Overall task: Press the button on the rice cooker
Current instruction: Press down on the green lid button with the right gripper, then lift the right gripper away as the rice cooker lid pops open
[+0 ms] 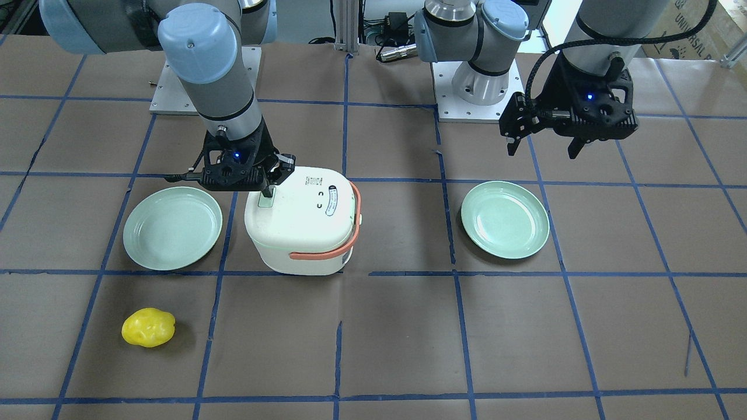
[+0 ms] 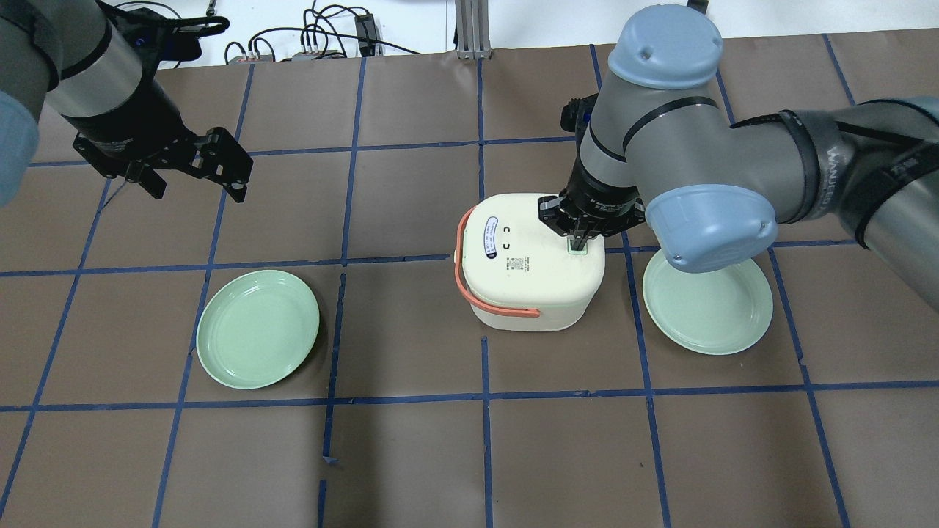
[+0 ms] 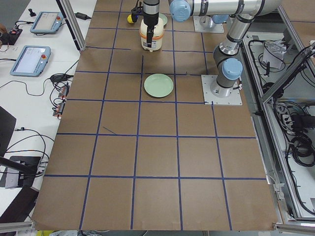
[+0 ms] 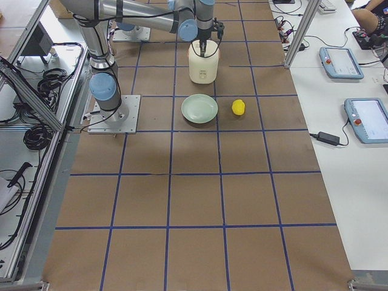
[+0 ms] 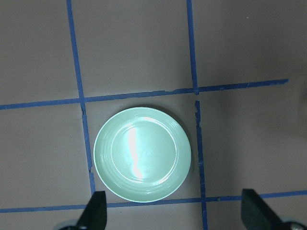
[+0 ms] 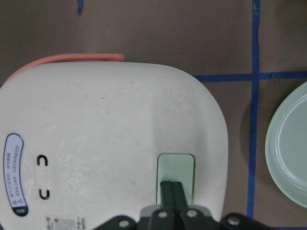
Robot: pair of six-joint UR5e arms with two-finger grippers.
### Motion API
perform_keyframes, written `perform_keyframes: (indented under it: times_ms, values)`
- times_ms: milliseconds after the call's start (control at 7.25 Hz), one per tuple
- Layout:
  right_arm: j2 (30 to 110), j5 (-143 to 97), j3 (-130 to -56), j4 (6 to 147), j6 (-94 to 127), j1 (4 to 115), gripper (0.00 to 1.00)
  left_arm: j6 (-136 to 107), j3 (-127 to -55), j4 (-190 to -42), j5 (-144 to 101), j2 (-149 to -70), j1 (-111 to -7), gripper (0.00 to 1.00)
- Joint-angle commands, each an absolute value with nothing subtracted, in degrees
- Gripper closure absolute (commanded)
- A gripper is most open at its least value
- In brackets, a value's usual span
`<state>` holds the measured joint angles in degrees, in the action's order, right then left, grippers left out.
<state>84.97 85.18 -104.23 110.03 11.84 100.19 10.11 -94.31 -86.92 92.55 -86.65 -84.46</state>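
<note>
A white rice cooker (image 2: 532, 264) with an orange handle stands mid-table; it also shows in the front view (image 1: 303, 221) and the right wrist view (image 6: 105, 143). Its pale green button (image 6: 176, 172) sits on the lid near the edge. My right gripper (image 6: 171, 189) is shut, its joined fingertips touching the button from above; it shows in the overhead view (image 2: 579, 242) and the front view (image 1: 267, 189). My left gripper (image 2: 194, 187) is open and empty, held above the table far from the cooker, its fingertips (image 5: 96, 211) over a green plate.
One green plate (image 2: 258, 337) lies on the cooker's left, another (image 2: 708, 304) on its right, close under my right arm. A yellow potato-like object (image 1: 148, 327) lies at the table's operator side. Blue tape lines grid the brown table.
</note>
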Motion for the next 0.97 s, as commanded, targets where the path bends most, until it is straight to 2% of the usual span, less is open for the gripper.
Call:
perform_keyframes:
  times_ms: [0, 276, 414, 552, 690, 828]
  values:
    - [84.8, 85.2, -104.2, 110.0, 11.9, 100.2, 0.92, 10.1, -94.3, -86.9, 92.5, -86.7, -84.5, 0.00]
    - [85.2, 85.8, -103.3, 110.2, 12.6, 100.3, 0.87, 10.0, -94.3, -86.9, 92.5, -86.7, -84.5, 0.00]
    - [85.8, 86.0, -102.1, 109.4, 13.1, 100.4, 0.74, 10.1, -94.3, -86.9, 92.5, -86.7, -84.5, 0.00]
    - [86.5, 86.4, -99.6, 108.1, 13.2, 100.4, 0.44, 10.0, -94.3, -86.9, 92.5, -86.7, -84.5, 0.00]
    - [86.9, 89.9, -95.8, 106.0, 13.2, 99.7, 0.09, 10.0, -94.3, -86.9, 92.5, -86.7, -84.5, 0.00]
    - [87.2, 93.0, -92.4, 101.7, 12.4, 98.7, 0.04, 10.0, -94.3, -86.9, 92.5, -86.7, -84.5, 0.00]
